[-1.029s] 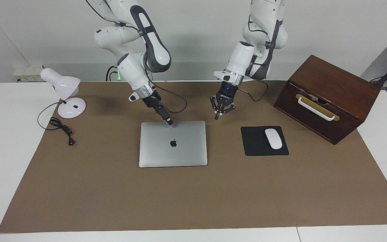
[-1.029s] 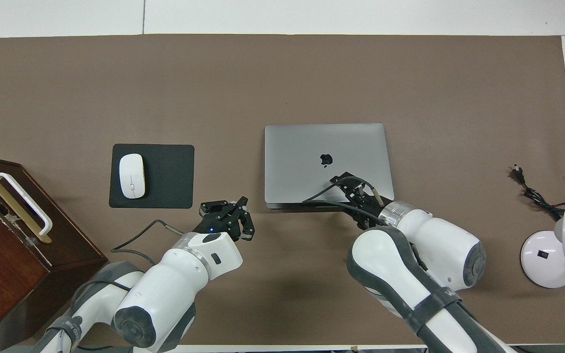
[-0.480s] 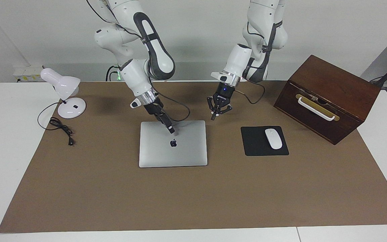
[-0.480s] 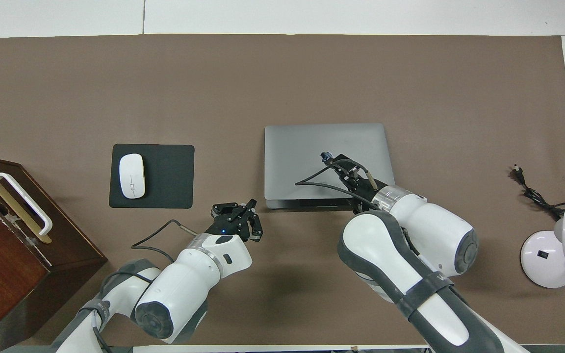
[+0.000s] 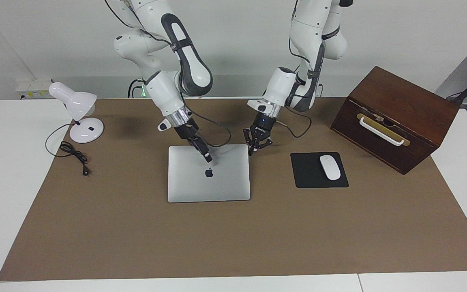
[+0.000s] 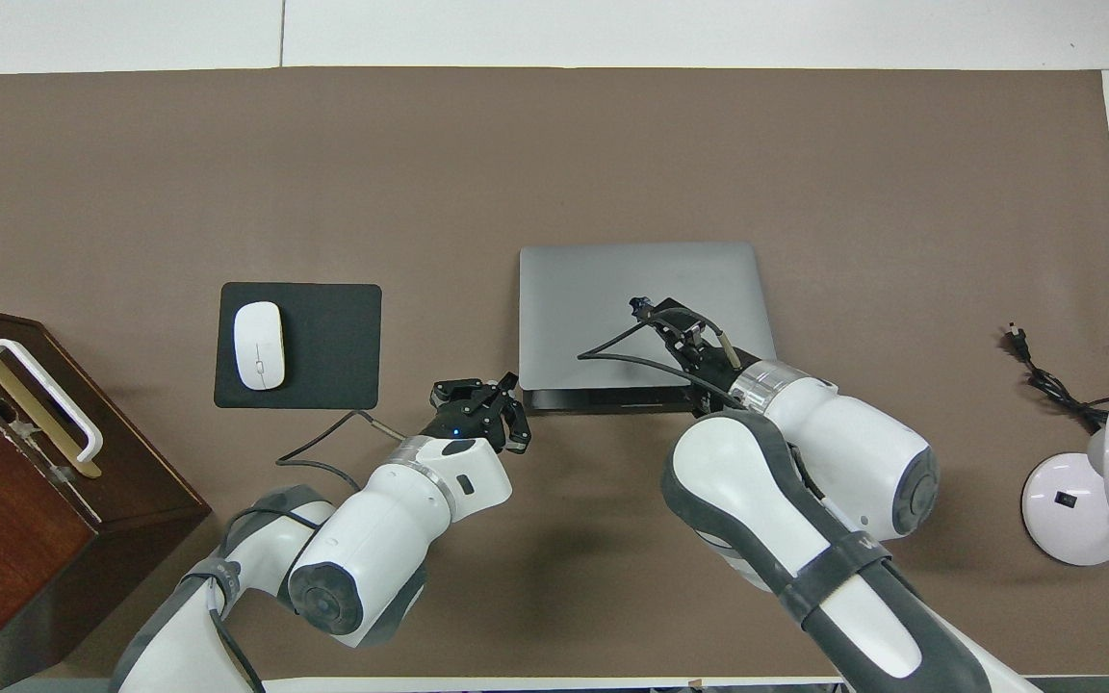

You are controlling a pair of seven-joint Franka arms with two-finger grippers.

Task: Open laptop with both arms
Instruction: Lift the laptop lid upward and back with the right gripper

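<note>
The silver-grey laptop [image 5: 221,186] [image 6: 593,289] lies closed on the brown mat, logo up. My right gripper [image 5: 208,158] [image 6: 638,306] slants down from the right arm, open, with its tip above the lid just beside the logo. My left gripper [image 5: 251,151] [image 6: 513,382] is shut and hangs low at the laptop's corner nearest the robots, toward the left arm's end. I cannot tell whether it touches the corner. Neither gripper holds anything.
A black mouse pad [image 5: 308,178] with a white mouse [image 5: 330,167] lies beside the laptop toward the left arm's end. A brown wooden box [image 5: 395,117] with a white handle stands past it. A white desk lamp [image 5: 77,109] and its cable [image 5: 73,156] sit at the right arm's end.
The right gripper moved through the air further over the lid, toward the logo. The left gripper came down and sideways to the laptop's corner.
</note>
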